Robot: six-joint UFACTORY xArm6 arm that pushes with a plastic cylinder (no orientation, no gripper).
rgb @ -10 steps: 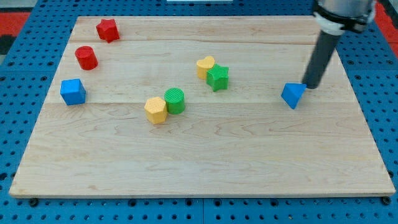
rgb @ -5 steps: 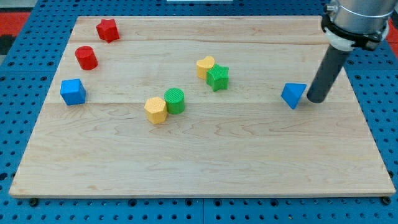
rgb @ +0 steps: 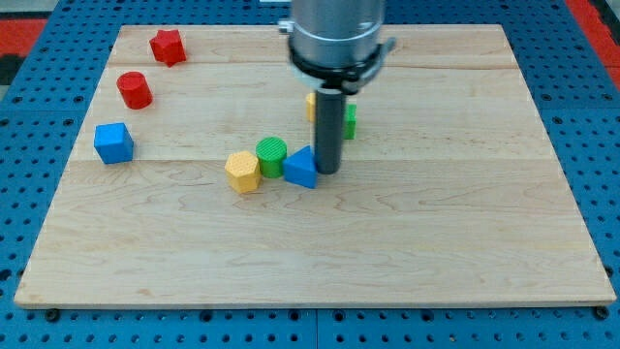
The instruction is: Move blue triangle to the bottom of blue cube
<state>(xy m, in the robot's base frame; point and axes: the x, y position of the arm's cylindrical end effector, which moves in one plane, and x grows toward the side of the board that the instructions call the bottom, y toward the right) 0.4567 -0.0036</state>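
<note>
Blue triangle [rgb: 301,169] touches my tip [rgb: 328,172] on its left.

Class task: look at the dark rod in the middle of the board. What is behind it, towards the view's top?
Behind the rod, whose tip touches the blue triangle, parts of two blocks show: a yellow block and a green block. The rod covers most of each, so their shapes cannot be made out.

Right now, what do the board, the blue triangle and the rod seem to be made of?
Board: pale wood, matte, with visible grain and plank seams. Blue triangle: probably plastic, possibly 3D-printed; uniform colour with a faintly ridged look. Rod ending in my tip, at the triangle's right: dark, smooth, slightly glossy; metal or plastic, unclear.
</note>
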